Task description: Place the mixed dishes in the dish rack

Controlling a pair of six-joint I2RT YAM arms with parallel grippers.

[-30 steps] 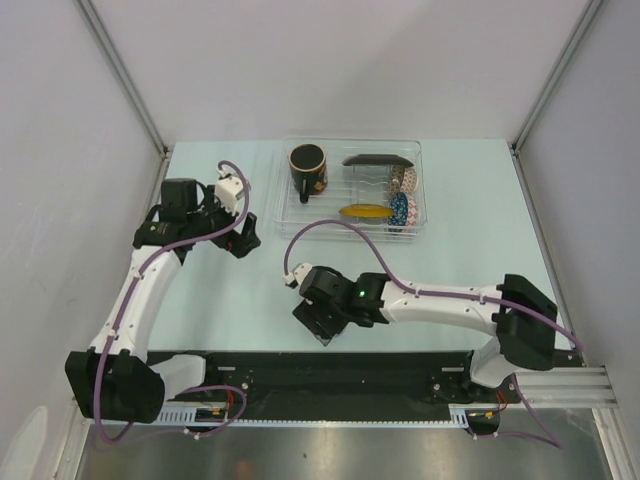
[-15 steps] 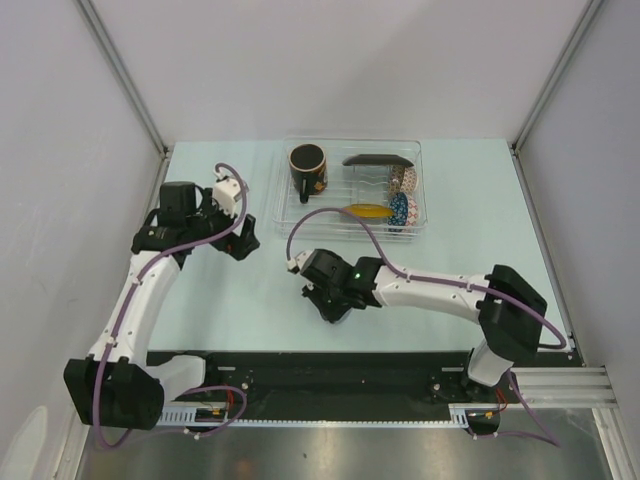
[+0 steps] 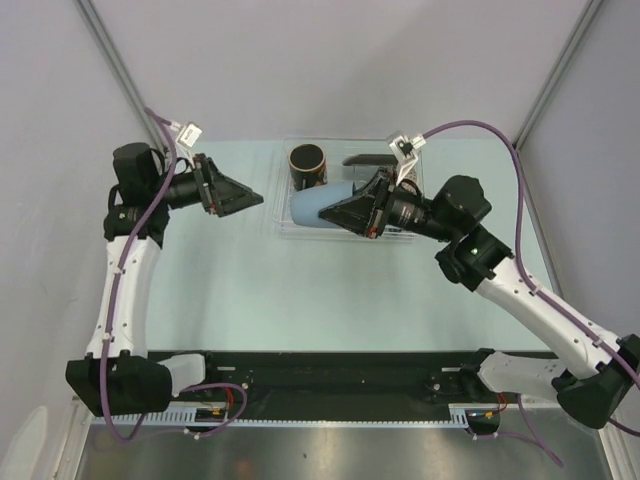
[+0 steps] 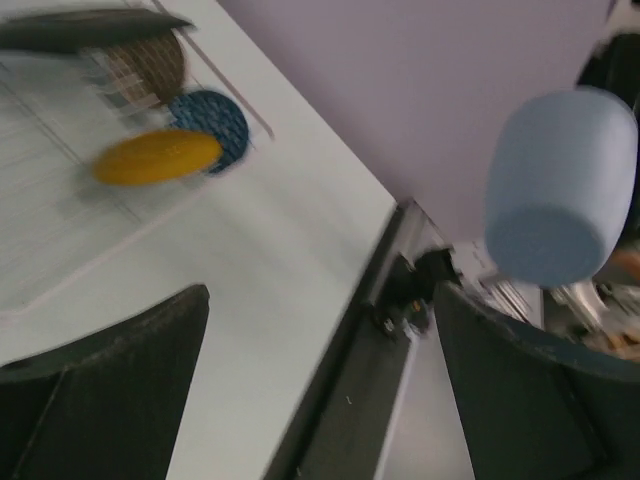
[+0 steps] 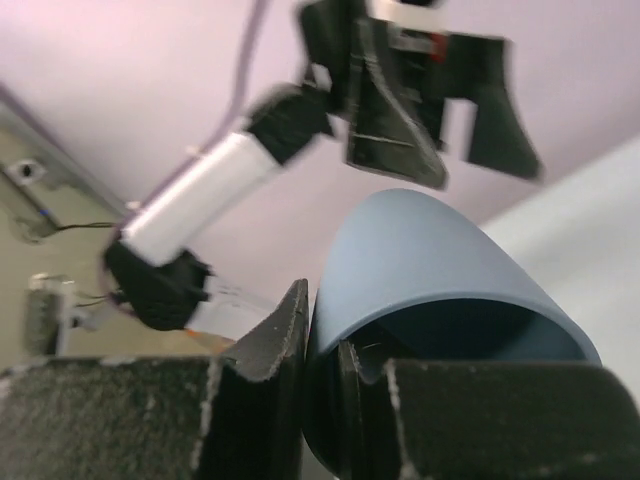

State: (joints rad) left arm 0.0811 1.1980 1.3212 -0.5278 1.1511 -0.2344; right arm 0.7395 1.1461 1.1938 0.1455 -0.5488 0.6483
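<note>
My right gripper (image 3: 352,212) is shut on the rim of the light blue cup (image 3: 318,205), held on its side in the air over the front of the dish rack (image 3: 335,148). One finger (image 5: 270,350) presses the cup (image 5: 430,270) from outside and the other sits inside it. The dark mug (image 3: 308,162) and black plate (image 3: 372,159) stand in the rack. In the left wrist view I see the yellow saucer (image 4: 155,157), blue bowl (image 4: 218,115), red-white bowl (image 4: 148,65) and the cup (image 4: 560,185). My left gripper (image 3: 238,196) hangs open, left of the rack, holding nothing.
The black rail (image 3: 330,372) with the arm bases runs along the table's near edge. Grey walls close in the table at the back and both sides. The right arm's cable (image 3: 470,128) loops above the rack's right end.
My right arm has risen from the near table to above the rack, now with the cup in its jaws. My left arm has lifted and turned toward the rack, still open.
</note>
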